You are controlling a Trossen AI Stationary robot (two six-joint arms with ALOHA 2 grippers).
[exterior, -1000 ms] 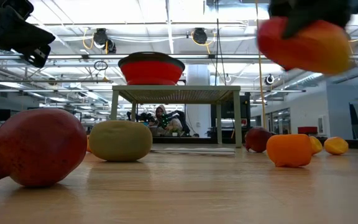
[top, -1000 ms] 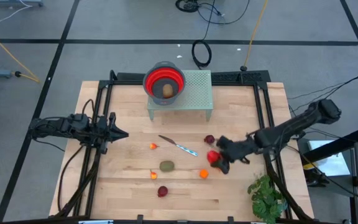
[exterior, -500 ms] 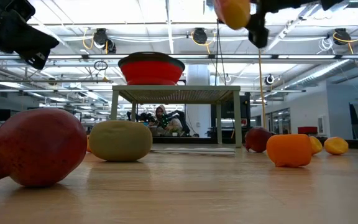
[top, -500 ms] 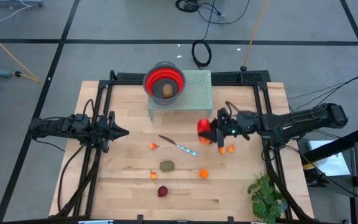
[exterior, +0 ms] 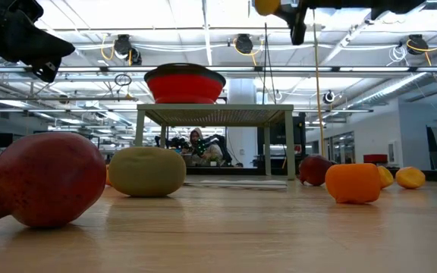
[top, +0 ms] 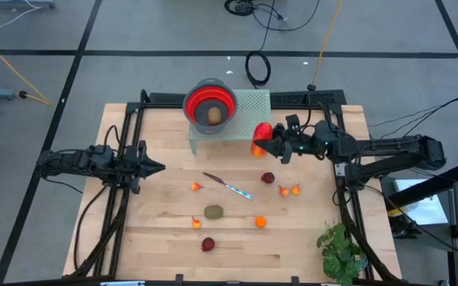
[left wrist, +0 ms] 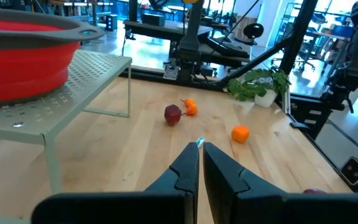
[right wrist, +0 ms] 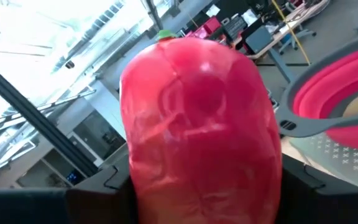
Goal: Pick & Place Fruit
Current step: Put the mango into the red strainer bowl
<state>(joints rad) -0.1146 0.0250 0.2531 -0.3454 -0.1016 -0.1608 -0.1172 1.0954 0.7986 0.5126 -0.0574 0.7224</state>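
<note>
Right gripper is clamped on the long red fruit, carried high just beside the red bowl on its stand, evidently for dropping in. One oval already lies inside. Left gripper, fingers together, waits well left of the bowl.

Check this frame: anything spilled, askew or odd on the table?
Nothing stands out. Loose fruit pieces and a knife lie scattered on the table, the red bowl sits upright on its stand, and the right hand carries a red fruit.
</note>
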